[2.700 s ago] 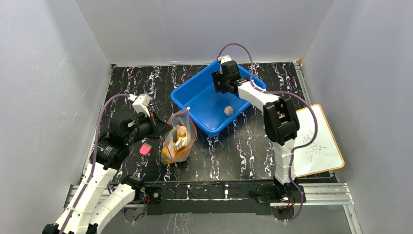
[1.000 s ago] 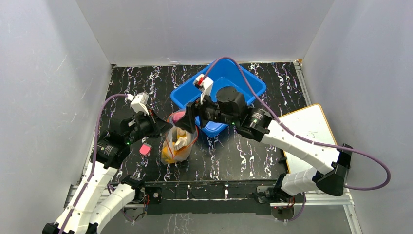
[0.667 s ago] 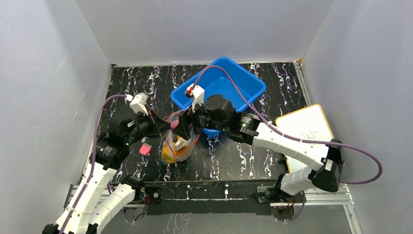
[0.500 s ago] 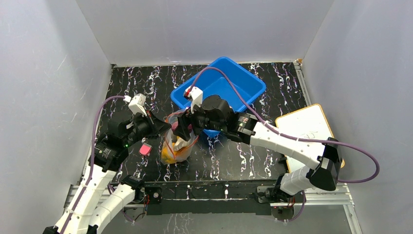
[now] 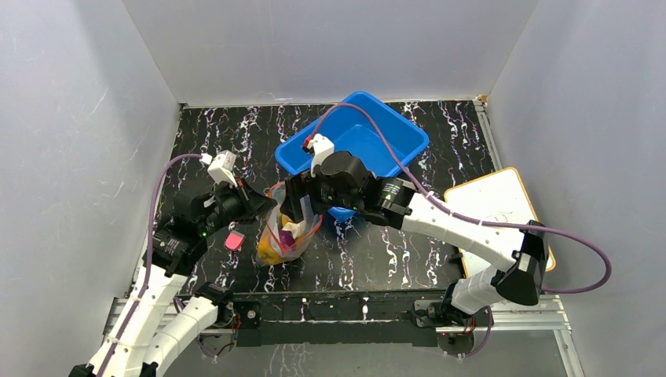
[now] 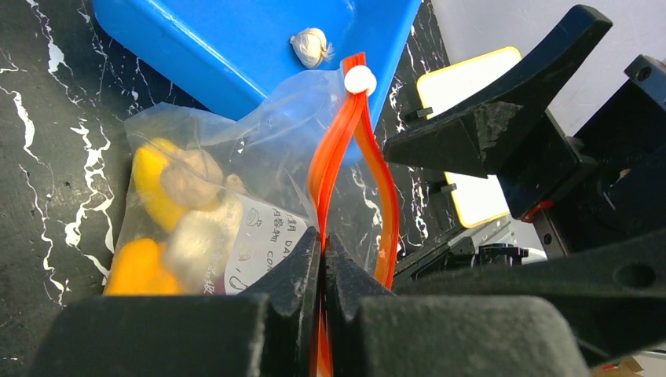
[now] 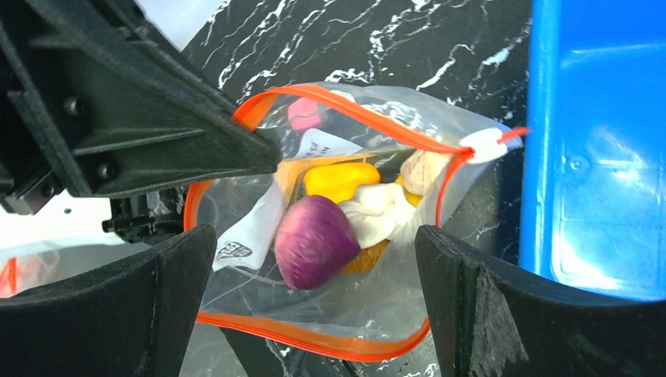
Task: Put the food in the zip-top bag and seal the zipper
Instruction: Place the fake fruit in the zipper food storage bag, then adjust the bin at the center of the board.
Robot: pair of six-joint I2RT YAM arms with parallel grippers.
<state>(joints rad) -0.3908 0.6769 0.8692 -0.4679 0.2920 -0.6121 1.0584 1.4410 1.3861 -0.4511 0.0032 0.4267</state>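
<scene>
On the black, white-veined table [image 5: 393,243] a blue plastic bin [image 5: 377,149] is sitting, the clear, crinkly zip-top bag [image 5: 292,239] standing just beside it. The right gripper [image 7: 316,236] is hovering over the bag's mouth, jaws spread wide, gripping nothing. The left gripper [image 6: 322,239] is pinching the red-orange zipper [image 6: 326,169] flat. A smooth, rounded purple piece [image 7: 310,255] is lying inside among yellow and white food [image 7: 342,179]; a pale bulb [image 6: 312,45] is resting in the bin.
</scene>
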